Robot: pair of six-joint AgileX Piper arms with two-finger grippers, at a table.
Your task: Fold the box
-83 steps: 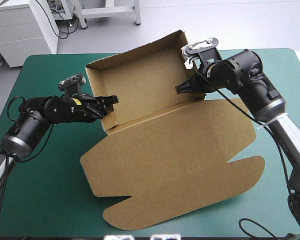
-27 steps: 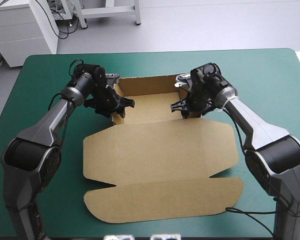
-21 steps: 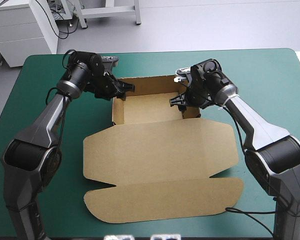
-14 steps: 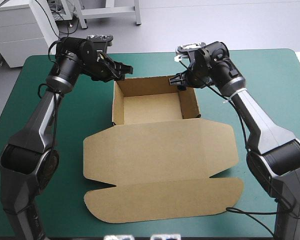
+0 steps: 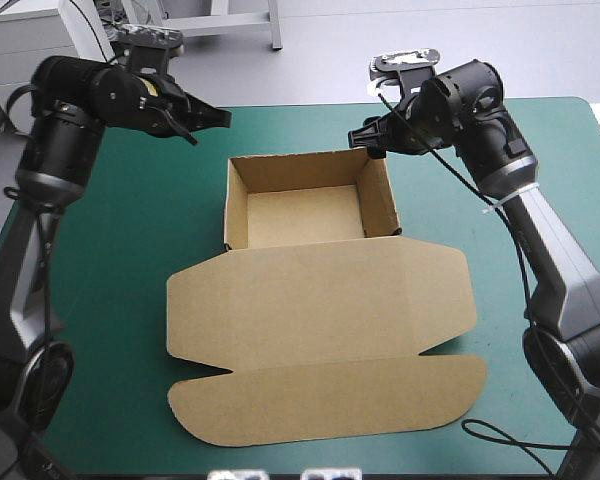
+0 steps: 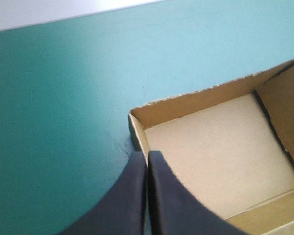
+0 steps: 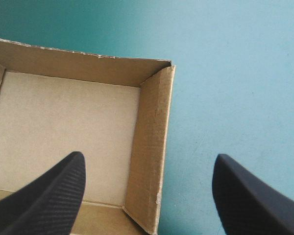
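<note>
left claw (image 5: 223,117) pinched, right claw (image 5: 360,141) spread, one box (image 5: 305,215), one flat lid (image 5: 320,300)

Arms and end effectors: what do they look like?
The left arm and right arm have black rounded wrist joints and silver-grey links. The left end effector and right end effector each have two broad black curved fin-shaped fingers.

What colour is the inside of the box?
Plain brown; the box shows best in the high view.

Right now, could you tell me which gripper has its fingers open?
The right gripper: its fingers stand wide apart, a wall of the box showing between them; on the left gripper they meet shut.
</note>
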